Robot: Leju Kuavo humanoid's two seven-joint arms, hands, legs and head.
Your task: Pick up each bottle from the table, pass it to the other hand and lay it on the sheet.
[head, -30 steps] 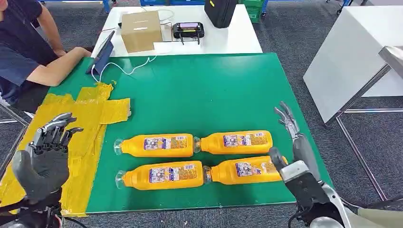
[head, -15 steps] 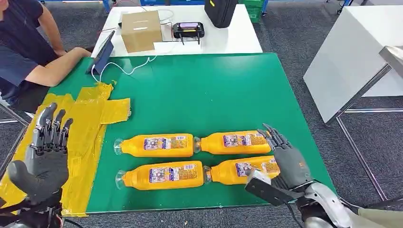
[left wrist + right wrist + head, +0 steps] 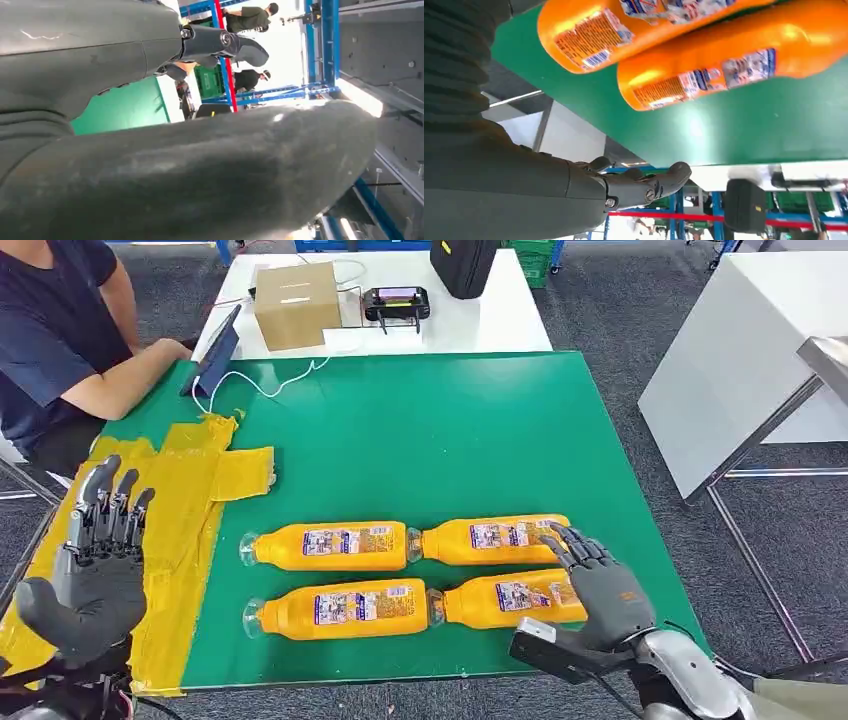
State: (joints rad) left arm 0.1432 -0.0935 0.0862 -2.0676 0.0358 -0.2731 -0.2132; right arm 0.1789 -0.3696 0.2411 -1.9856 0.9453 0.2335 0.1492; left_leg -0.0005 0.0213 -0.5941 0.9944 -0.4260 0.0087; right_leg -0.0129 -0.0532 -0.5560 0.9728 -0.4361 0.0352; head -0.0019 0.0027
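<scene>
Head view, right fingers: the right hand (image 3: 600,590) has its fingers (image 3: 568,543) spread and holds nothing; it hovers over the base end of the near-right bottle (image 3: 510,597), palm down, which reads as the approach to a top grasp.
Right wrist view, contact: the dark fingers (image 3: 644,185) lie apart from the two orange bottle bases (image 3: 704,75), with green table between, so no grip is made yet; whether a fingertip brushes plastic I cannot tell.
Left fingers: the left hand (image 3: 90,565) is raised, palm up, fingers extended and apart, empty; it sits over the yellow sheet (image 3: 190,510), likely waiting to receive the pass.
Left wrist view: the thick grey thumb (image 3: 200,170) and one dark finger (image 3: 225,45) stand apart with nothing between, confirming the empty hand.
Bottles: four orange bottles lie on their sides in two rows on the green table (image 3: 420,430), caps toward the left; the far-right bottle (image 3: 495,538), far-left bottle (image 3: 330,545) and near-left bottle (image 3: 340,608) all rest clear of the sheet.
Progress: judged at the first pick; no bottle lies on the sheet.
Surroundings: a person (image 3: 60,350) sits at the far-left corner beside a tablet (image 3: 215,355); a cardboard box (image 3: 297,302) stands on the white table beyond.
</scene>
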